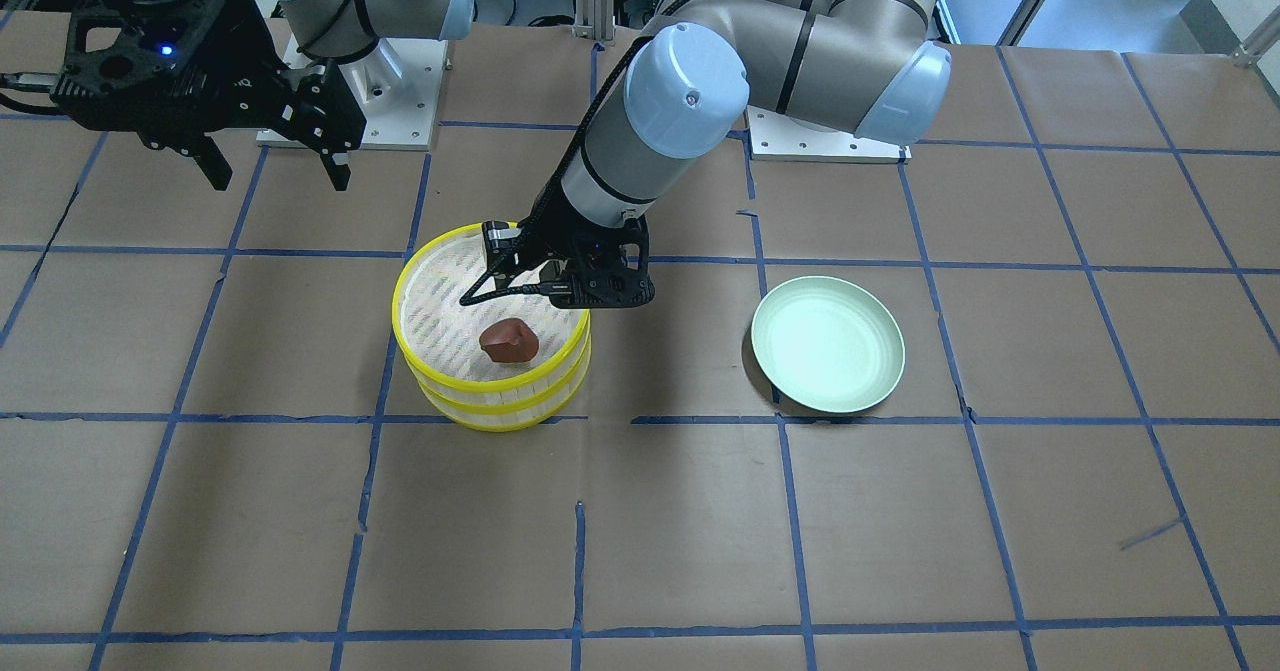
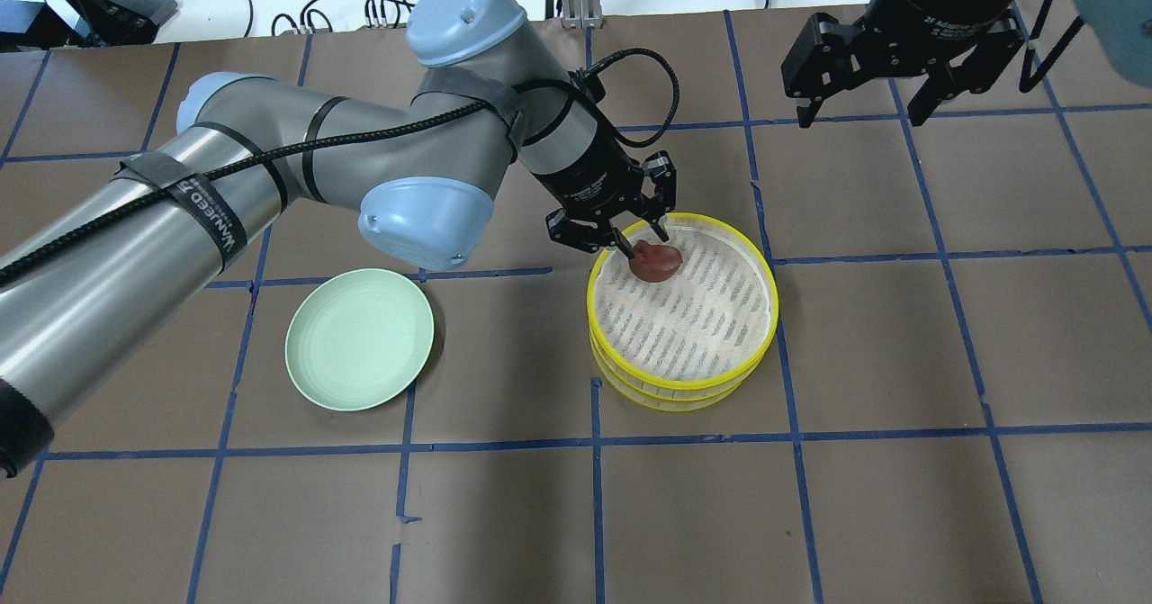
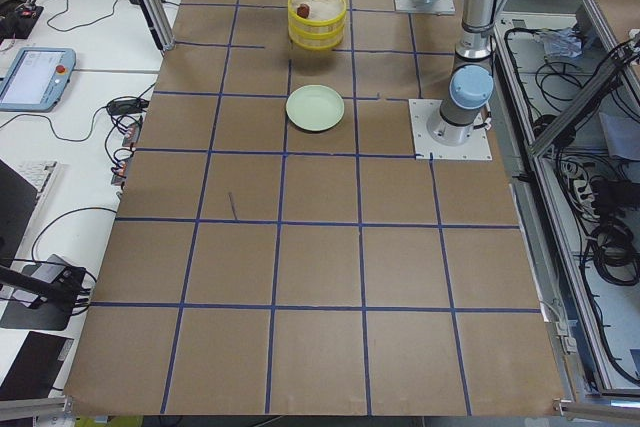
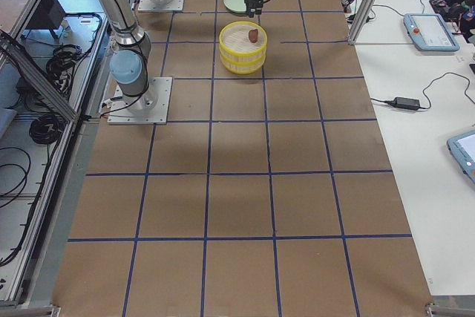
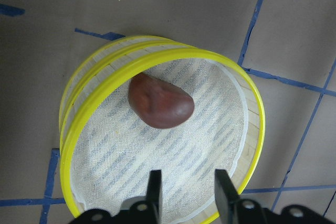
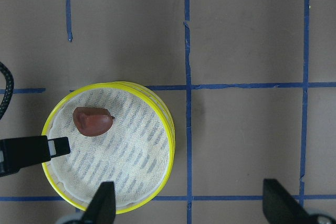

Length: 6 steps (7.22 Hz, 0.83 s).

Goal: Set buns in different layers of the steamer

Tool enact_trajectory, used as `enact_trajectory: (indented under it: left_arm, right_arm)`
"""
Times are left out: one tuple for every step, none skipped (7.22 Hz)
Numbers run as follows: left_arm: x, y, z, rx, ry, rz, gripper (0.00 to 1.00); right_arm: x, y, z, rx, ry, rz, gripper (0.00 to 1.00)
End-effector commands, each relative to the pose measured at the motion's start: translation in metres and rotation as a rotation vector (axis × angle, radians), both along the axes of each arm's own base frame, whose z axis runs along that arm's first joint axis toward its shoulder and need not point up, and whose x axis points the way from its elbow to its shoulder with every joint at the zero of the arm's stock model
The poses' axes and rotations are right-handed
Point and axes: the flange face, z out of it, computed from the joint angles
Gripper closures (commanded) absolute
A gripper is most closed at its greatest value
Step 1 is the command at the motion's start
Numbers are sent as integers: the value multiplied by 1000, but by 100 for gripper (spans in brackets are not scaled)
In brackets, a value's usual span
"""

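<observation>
My left gripper [image 5: 187, 188] hangs with jaws apart over the glossy reddish-brown oval bun [image 5: 160, 101], which lies free on the white slatted floor of the yellow-rimmed upper steamer tier [image 2: 775, 307], near its far-left edge. I judge this placement done, and the next move is a straight lift clear of the rim. My right gripper [image 2: 859, 118] is spread wide on nothing, far right. No white bun shows, and the lower tier [image 1: 500, 409] has its floor covered.
</observation>
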Motion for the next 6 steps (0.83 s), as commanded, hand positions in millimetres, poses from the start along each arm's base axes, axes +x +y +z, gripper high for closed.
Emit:
enact_trajectory:
  left_arm:
    - [13,-6,27,-110,19,-38,0]
    - [54,-23,41,-187,17,-98,0]
    - [93,-29,49,-243,-22,-207,0]
    - [133,-33,52,-236,-139,-304,0]
    - [168,-26,61,-195,-218,-348,0]
    - [202,-12,78,-133,-244,-330,0]
  right_arm:
    - [0,0,0,0,1,2,0]
    - [0,0,-1,2,1,2,0]
    - [0,0,-1,2,1,2,0]
    - [0,0,-1,2,1,2,0]
    - [0,0,-2,3,1,2,0]
    - [-1,0,-1,0,6,1,0]
